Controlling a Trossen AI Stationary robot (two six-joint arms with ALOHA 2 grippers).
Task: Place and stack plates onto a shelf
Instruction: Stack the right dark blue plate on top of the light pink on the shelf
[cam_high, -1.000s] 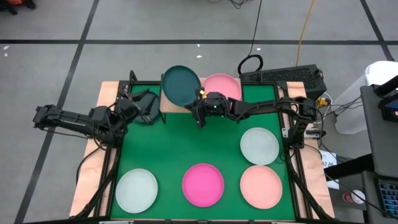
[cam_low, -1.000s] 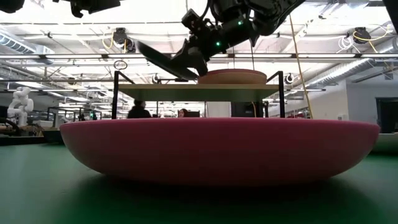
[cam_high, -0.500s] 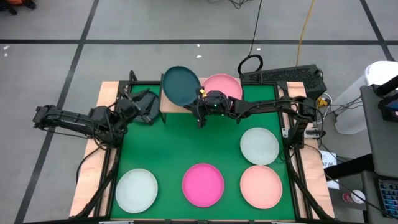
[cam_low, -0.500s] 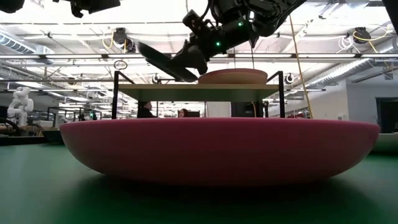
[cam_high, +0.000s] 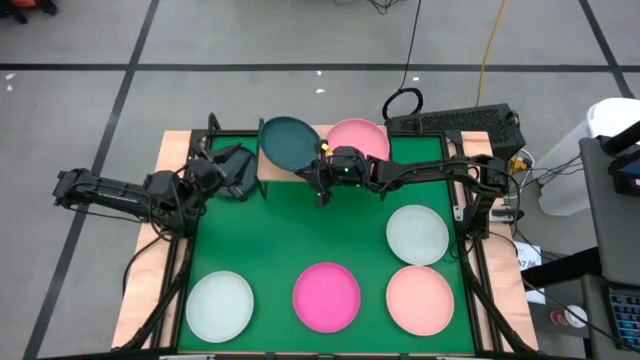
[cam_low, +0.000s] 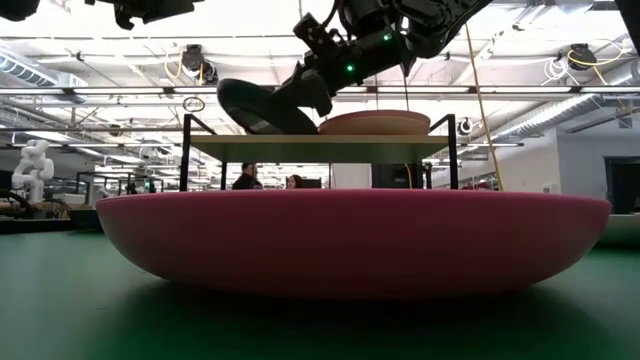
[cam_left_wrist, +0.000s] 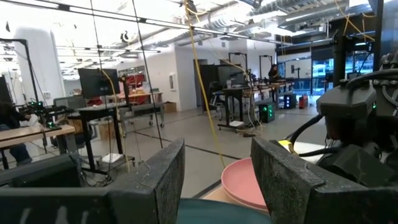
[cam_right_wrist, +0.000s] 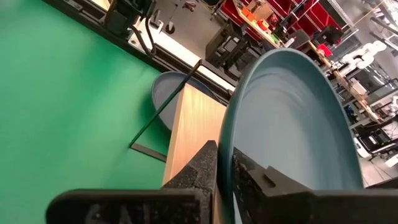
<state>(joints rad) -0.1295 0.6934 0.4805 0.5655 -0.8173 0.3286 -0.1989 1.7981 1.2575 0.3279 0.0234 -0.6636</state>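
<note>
- While I've got the right pincer (cam_high: 322, 166) over the shelf (cam_high: 268, 172) at the desk's 12 o'clock edge, its fingers are pinched tight on the rim of the dark teal plate (cam_high: 288, 142), so barely any gap there.
- That teal plate sits over the shelf's 9 o'clock half, tilted, with its low edge about touching the board in the low view (cam_low: 262, 108).
- Right wrist cam shows the plate's rim (cam_right_wrist: 292, 118) clamped between the two fingers (cam_right_wrist: 200, 167), with the wooden board (cam_right_wrist: 194, 134) underneath.
- A pink plate (cam_high: 358, 138) already lies flat on the shelf's 3 o'clock half, just beside the teal one.
- Left pincer (cam_high: 232, 168) is parked at 9 o'clock of the shelf, near its leg. The fingers (cam_left_wrist: 163, 177) stand clearly apart in the left wrist cam, with nothing between them.
- On the green mat (cam_high: 260, 240): mint-white plate (cam_high: 219, 306) at 7 o'clock, magenta plate (cam_high: 326, 296) at 6 o'clock, salmon plate (cam_high: 420, 299) at 5 o'clock, and another pale mint plate (cam_high: 417, 234) at 3 o'clock.
- Another greyish plate (cam_right_wrist: 166, 99) shows past the shelf's leg in the right wrist cam.
</note>
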